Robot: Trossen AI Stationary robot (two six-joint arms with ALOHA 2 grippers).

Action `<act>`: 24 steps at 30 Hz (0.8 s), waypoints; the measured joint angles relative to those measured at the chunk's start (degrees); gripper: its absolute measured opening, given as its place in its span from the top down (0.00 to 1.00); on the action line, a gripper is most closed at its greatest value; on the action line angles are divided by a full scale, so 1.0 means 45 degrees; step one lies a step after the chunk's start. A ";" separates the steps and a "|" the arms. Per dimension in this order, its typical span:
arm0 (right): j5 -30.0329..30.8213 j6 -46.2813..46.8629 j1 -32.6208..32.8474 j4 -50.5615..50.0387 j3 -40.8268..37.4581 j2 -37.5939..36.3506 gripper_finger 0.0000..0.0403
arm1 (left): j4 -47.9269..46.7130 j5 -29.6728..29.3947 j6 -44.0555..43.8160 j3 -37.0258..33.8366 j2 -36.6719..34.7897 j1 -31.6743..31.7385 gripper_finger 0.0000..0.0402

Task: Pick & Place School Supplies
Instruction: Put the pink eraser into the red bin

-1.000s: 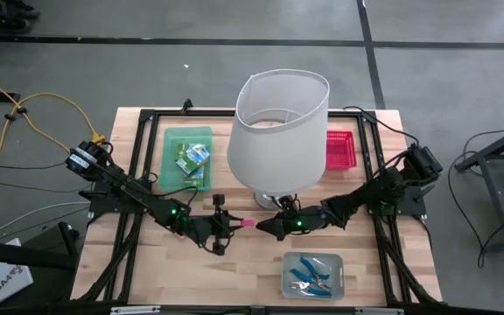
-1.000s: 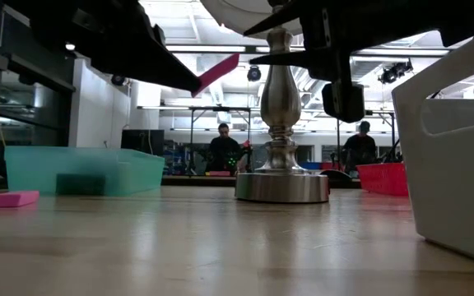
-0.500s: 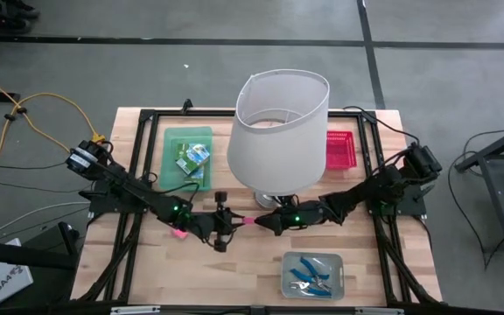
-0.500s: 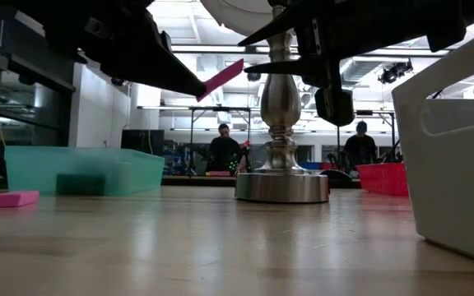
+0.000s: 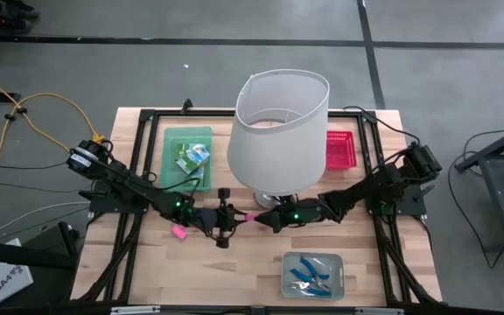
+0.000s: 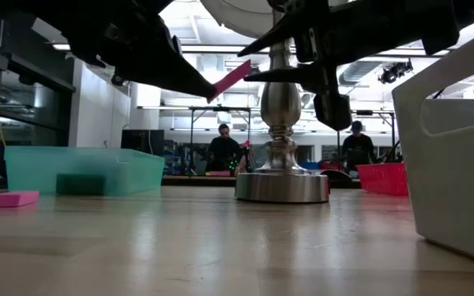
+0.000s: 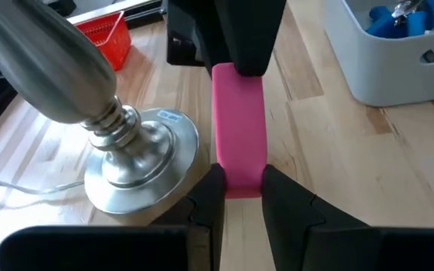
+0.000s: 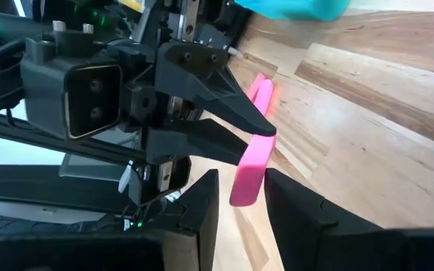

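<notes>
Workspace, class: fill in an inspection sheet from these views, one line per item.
Surface: wooden table, black frame.
Job's things: pink eraser held between both grippers above the table; second eraser on the table; crayon boxes in green tray; pliers in grey tray.
Clutter: lamp; red tray.
Grippers: left gripper grips one end; right gripper at the other.
Cables: yellow cable on the floor.
Surroundings: two people far behind.

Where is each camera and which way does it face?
High: overhead, straight down; both arms, lampshade.
Low: table height, level; lamp base, arms above.
Left wrist: past left claw gripping the pink eraser.
Right wrist: past right claw at the eraser's other end.
Shared: both wrist views show the eraser between the claws.
</notes>
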 joint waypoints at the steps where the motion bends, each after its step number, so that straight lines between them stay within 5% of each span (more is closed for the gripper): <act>1: -0.0014 0.0000 -0.0029 -0.0024 0.0000 0.0000 0.75 | 0.0080 0.0009 0.0057 0.0000 0.0000 -0.0004 0.84; 13: -0.0278 0.0000 -0.0273 -0.0041 0.0000 0.0000 0.76 | 0.0382 0.0016 0.0601 0.0000 0.0000 0.0060 0.84; 24: -0.0350 -0.0090 -0.0263 -0.0080 0.0000 0.0000 0.93 | 0.0415 0.0012 0.0716 0.0000 0.0000 0.0058 0.84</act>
